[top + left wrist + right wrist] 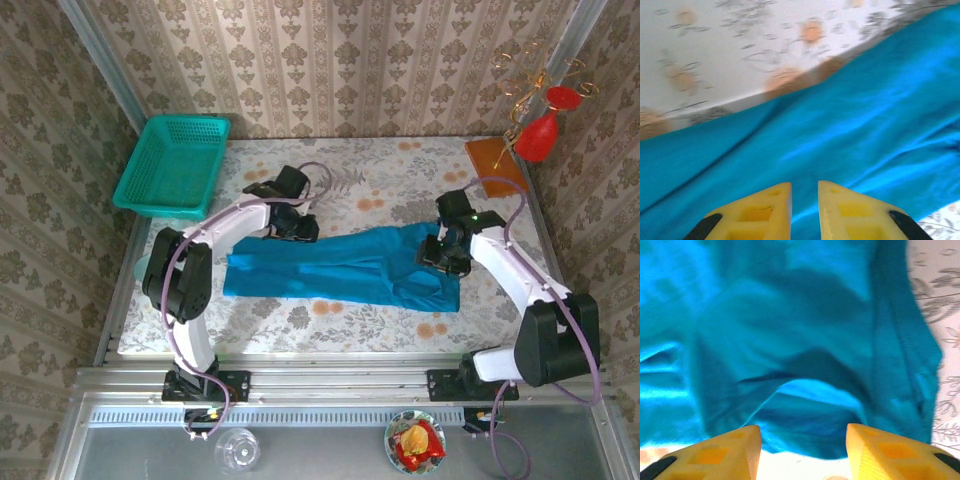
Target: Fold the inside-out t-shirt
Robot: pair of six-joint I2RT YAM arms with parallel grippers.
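Note:
The inside-out t-shirt (340, 265) lies as a long blue-teal band across the middle of the flowered table (300, 320), creased, with a bunched sleeve end at the right. My left gripper (296, 226) hangs over the shirt's back edge. In the left wrist view its yellow fingers (805, 186) stand a narrow gap apart above smooth cloth (850, 125), with nothing pinched between them. My right gripper (446, 252) hovers over the shirt's right end. Its jaws (804, 427) are wide apart above a raised fold of the shirt (805, 340), and they hold nothing.
A teal mesh basket (172, 165) stands at the table's back left corner. At the back right sit an orange board (495, 160) and a wire stand with a red glass (540, 130). A clear cup (235, 450) and a snack bowl (415, 443) rest on the near ledge.

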